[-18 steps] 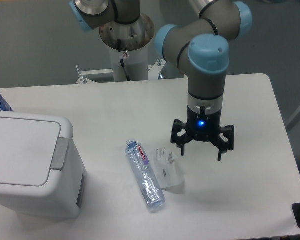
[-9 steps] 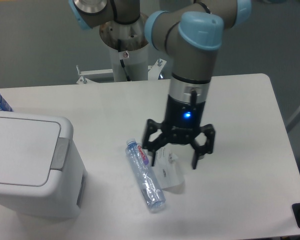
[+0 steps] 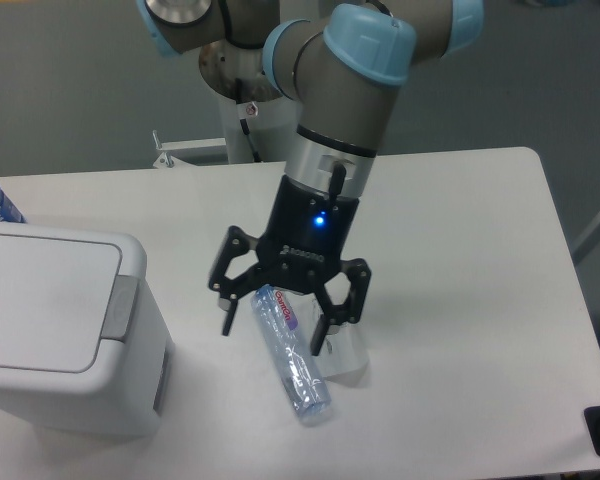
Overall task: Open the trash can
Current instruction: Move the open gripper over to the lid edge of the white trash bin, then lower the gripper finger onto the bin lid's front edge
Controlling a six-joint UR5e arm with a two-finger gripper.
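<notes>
Leftward goes the arm, and fast: a second ago the gripper (image 3: 275, 330) hung over bare table on the right, and now it hovers above the clear plastic bottle (image 3: 291, 350), its blue light glowing. The jaws are spread wide, nothing between them, fingers pointing down on either side of the bottle's upper end. The bottle and the crumpled clear wrapper (image 3: 345, 350) beside it lie where they lay before.

The trash can (image 3: 65, 335) sits at the left edge of the table, lid flat and shut, its grey push-strip (image 3: 118, 308) facing the arm. Gripper and bin are well apart, so the opening step looks not yet begun.

The danger from here, by the look of it: the bottle lies well below the path, but if the arm drops low, a fingertip could catch it and roll it toward the bin. And a press landing off the strip, on the plain lid, may simply leave it closed.
</notes>
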